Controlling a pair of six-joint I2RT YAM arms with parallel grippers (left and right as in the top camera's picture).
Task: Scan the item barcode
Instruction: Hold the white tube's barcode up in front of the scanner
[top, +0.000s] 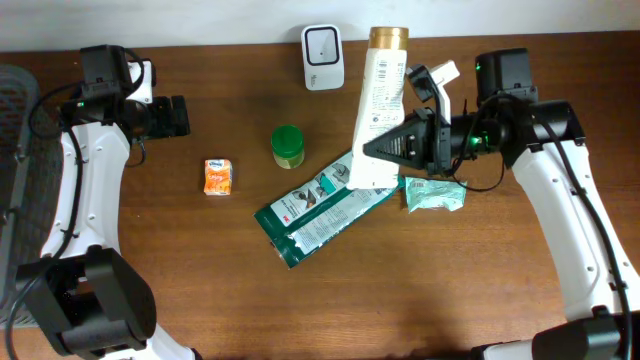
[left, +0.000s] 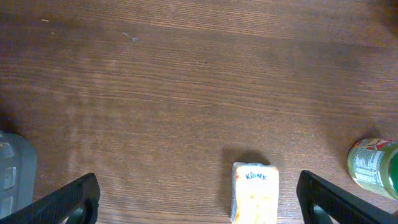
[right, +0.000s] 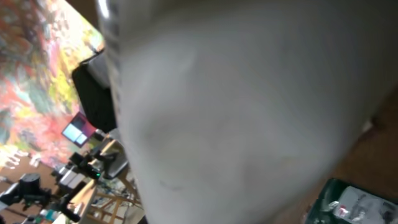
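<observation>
Your brown wooden surface (top: 200, 290) carried a white scanner (top: 323, 58) at its far edge. Just right of the scanner, your right tool (top: 385, 148) pinched the white tube (top: 380, 95), whose gold cap lay beside the scanner. Well left of the scanner, your left tool (top: 180, 116) stood spread wide.

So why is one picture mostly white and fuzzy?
Right wrist view: the white bottle is very close to the lens, so it blurs and fills much of the frame. Overhead view: evenly lit and sharp. Left wrist view: the wood table and tissue pack are crisp.
</observation>
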